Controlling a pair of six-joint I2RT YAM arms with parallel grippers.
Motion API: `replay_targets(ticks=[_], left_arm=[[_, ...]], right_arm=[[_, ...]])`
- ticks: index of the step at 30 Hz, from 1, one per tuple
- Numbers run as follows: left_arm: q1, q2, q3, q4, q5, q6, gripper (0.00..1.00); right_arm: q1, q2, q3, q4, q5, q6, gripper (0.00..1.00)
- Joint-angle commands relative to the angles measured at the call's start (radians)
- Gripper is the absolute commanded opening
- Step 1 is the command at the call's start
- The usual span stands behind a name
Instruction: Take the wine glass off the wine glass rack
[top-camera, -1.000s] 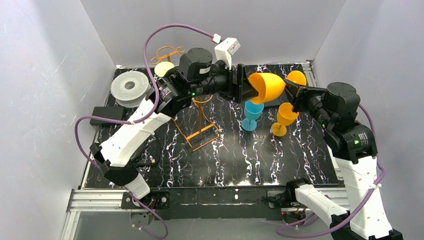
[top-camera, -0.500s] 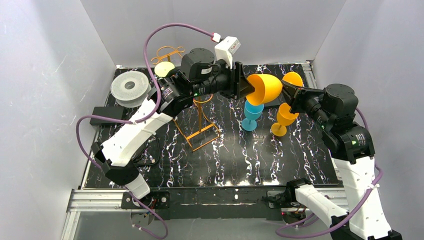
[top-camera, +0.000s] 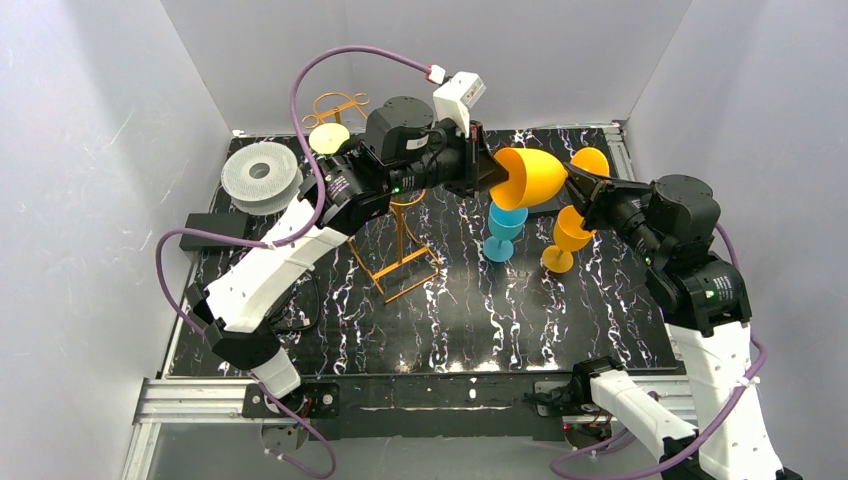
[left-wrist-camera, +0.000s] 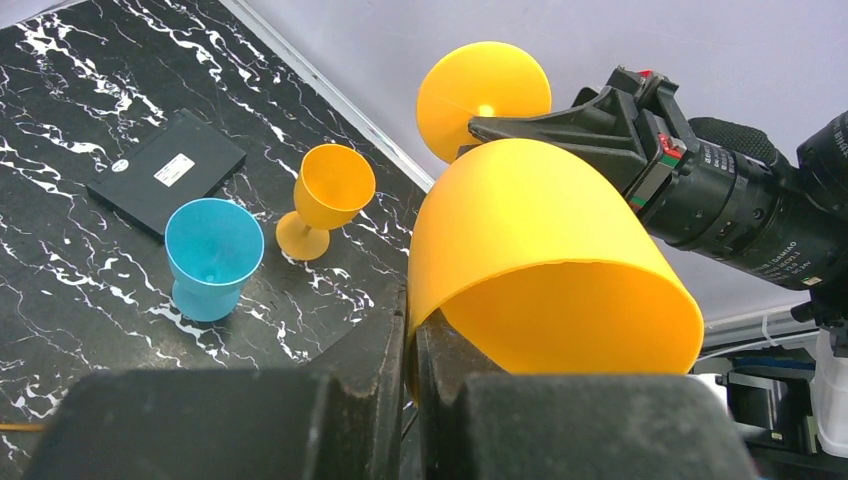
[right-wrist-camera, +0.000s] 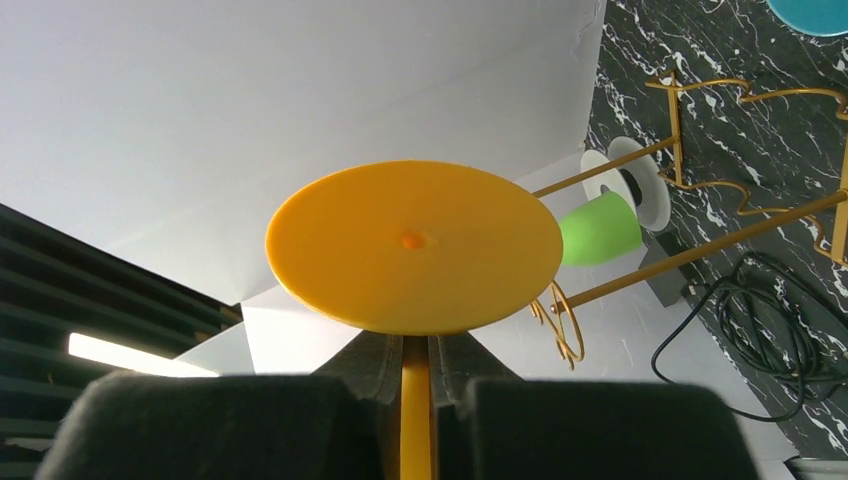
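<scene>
Top external shows the orange wine glass (top-camera: 535, 175) lying on its side in the air above the worktop (top-camera: 450, 320). It is well apart from the wine glass rack (right-wrist-camera: 700, 251), which stands on the left part of the worktop. The left fingers (top-camera: 484, 172) are clamped on the wall of its bowl at the rim. The right fingers (top-camera: 590, 186) are pinched together on its stem, just behind the foot. A green glass (right-wrist-camera: 598, 228) hangs between the rack's rods. Below the held glass, a blue glass (left-wrist-camera: 213, 255) and a smaller orange glass (left-wrist-camera: 330, 190) stand upright near a flat black box (left-wrist-camera: 165, 170).
</scene>
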Motion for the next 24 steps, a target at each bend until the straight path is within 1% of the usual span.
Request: replay_targets(ticks=[1,5,7,13,15,18,24], left_arm=[[0.000,-0.019,0.039,0.036,-0.030,0.015,0.00],[-0.001,-0.026,0.040,0.035,-0.035,0.007,0.00],[-0.001,-0.031,0.041,0.001,-0.038,0.009,0.00],[0.001,-0.035,0.061,-0.029,-0.058,0.027,0.00],[0.000,-0.028,0.081,-0.044,-0.061,0.031,0.00],[0.000,-0.017,0.107,-0.061,-0.063,0.037,0.00],[-0.001,-0.006,0.138,-0.107,-0.049,0.058,0.00]], right_arm=[[-0.003,-0.030,-0.011,0.066,-0.008,0.024,0.17],[-0.002,-0.051,-0.030,0.075,0.007,-0.004,0.32],[-0.002,-0.067,-0.045,0.076,0.018,-0.012,0.37],[-0.002,-0.104,-0.085,0.075,0.033,-0.033,0.65],[-0.003,-0.103,-0.068,0.048,0.036,-0.066,0.72],[-0.003,-0.094,-0.027,-0.010,0.055,-0.129,0.77],[-0.002,-0.062,0.109,-0.124,0.148,-0.342,0.80]])
